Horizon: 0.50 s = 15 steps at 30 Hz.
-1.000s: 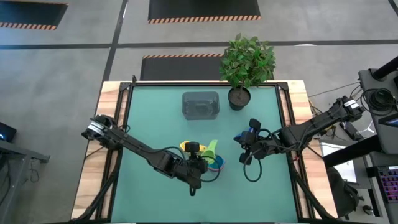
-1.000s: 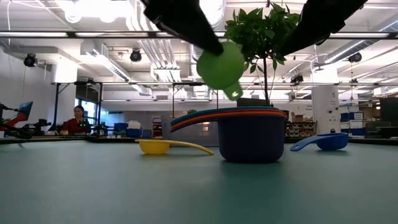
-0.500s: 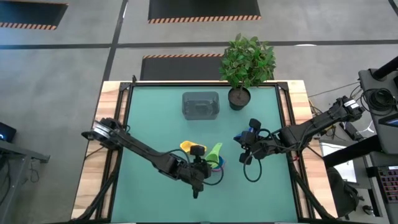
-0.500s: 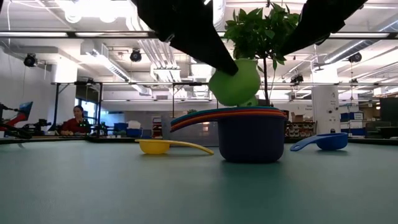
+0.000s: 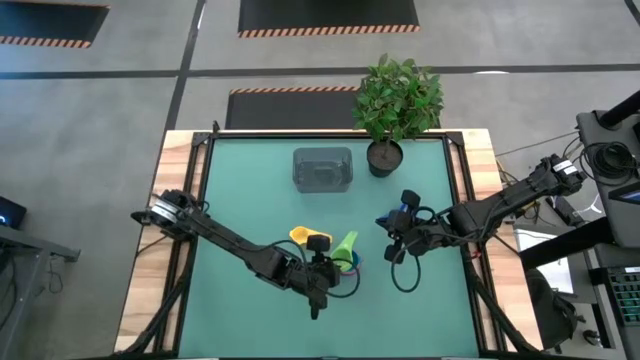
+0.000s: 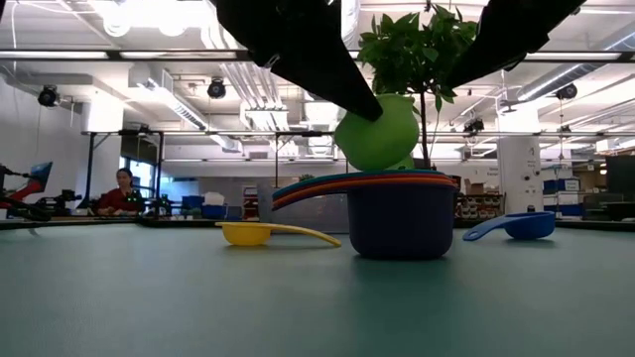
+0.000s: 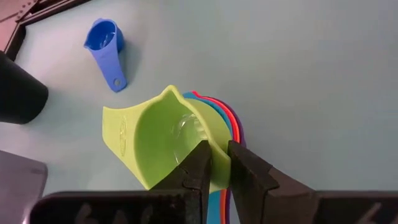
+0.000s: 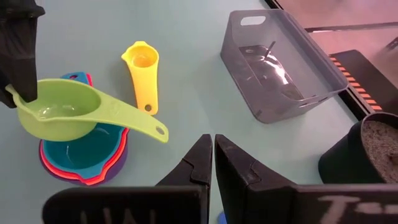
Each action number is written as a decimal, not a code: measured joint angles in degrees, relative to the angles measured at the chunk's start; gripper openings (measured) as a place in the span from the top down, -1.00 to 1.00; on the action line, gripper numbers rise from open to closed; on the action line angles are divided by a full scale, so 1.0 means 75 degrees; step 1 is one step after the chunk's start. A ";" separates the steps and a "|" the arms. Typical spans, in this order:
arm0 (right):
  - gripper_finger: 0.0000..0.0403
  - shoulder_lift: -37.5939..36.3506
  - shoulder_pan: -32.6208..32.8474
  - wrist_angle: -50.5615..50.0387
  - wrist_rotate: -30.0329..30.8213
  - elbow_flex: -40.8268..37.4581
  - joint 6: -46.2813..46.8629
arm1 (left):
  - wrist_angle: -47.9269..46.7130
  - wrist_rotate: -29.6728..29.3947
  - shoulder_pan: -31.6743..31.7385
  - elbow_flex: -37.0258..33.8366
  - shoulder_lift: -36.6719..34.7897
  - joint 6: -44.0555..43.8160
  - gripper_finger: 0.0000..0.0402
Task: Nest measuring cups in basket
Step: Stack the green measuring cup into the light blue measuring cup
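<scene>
1. Left gripper (image 7: 216, 163) is pinching the rim of the green measuring cup (image 8: 65, 113), holding it just above the nested stack of cups (image 8: 84, 163) mid-table.
2. Yellow cup (image 8: 143, 70) and small blue cup (image 7: 107, 42) lie loose nearby.
3. Basket (image 5: 322, 169) sits well apart, beside the plant pot (image 5: 384, 157).
4. Right gripper (image 8: 213, 163) hangs right of the stack, fingers pressed together, holding nothing.

Nested cups (image 6: 402, 213) under green cup (image 7: 163, 142) being largely hidden in left wrist view. Basket (image 6: 303, 208) being mostly screened by stack in low view. Plant pot (image 8: 364, 155) being cut off by edge.
</scene>
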 joint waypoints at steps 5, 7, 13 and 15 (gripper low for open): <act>0.96 0.0000 0.0000 0.0000 0.0000 0.0000 0.0003 | 0.0032 0.0003 0.0000 0.0000 0.0000 -0.0022 0.81; 0.96 0.0000 0.0000 0.0000 0.0000 0.0000 0.0009 | 0.0053 0.0003 0.0000 0.0000 0.0000 -0.0035 0.77; 0.96 0.0000 0.0000 0.0000 0.0000 0.0000 0.0009 | 0.0076 0.0003 0.0006 0.0000 0.0000 -0.0061 0.53; 0.96 0.0000 0.0000 0.0000 0.0000 0.0000 0.0009 | 0.0079 0.0003 0.0006 0.0000 0.0000 -0.0059 0.46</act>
